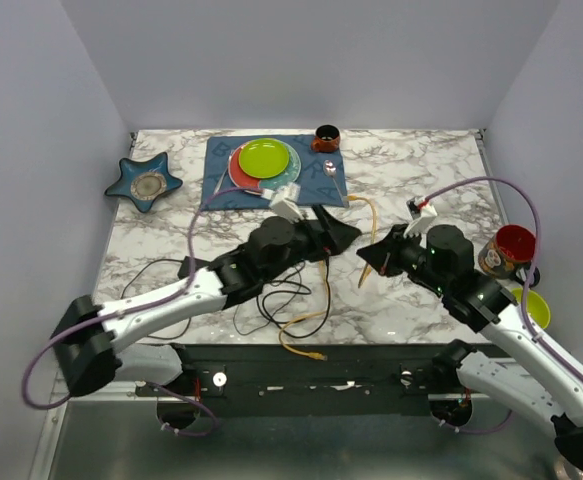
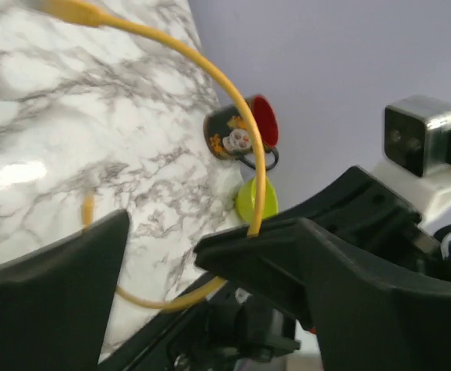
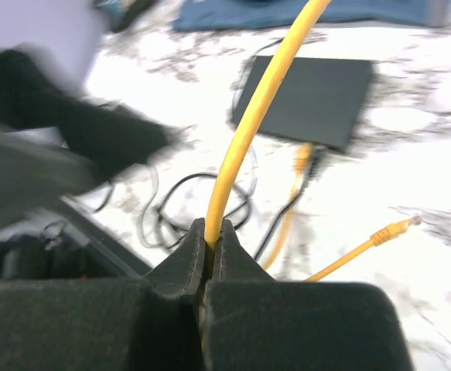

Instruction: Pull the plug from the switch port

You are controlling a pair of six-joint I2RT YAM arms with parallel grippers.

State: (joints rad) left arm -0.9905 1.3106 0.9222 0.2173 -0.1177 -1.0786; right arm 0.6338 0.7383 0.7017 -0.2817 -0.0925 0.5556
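Closest to the left wrist lens, the left gripper (image 1: 336, 228) shows its fingers (image 2: 63, 286) parted with the yellow cable showing between them, holding nothing. At its 3 o'clock in the top view, the right gripper (image 3: 210, 241) is pinched tight on the yellow cable (image 3: 244, 131), which climbs toward 1 o'clock and out of the right wrist view. The switch (image 3: 310, 97) lies flat on the marble at 1 o'clock of that pinch; in the top view the left arm (image 1: 171, 295) covers it. A second yellow lead (image 3: 301, 161) meets the switch's near edge, too blurred for me to say whether it is seated. From the left wrist, the gripped cable ends at 11 o'clock in a thicker piece, which I take for the plug (image 2: 69, 9), over bare marble, so I judge it may already be out of the port. If it isn't, I'd draw straight back along the socket's axis, not upward. I'd press the left fingers on the box so it can't slide, and watch for the cable slipping in the pinch.
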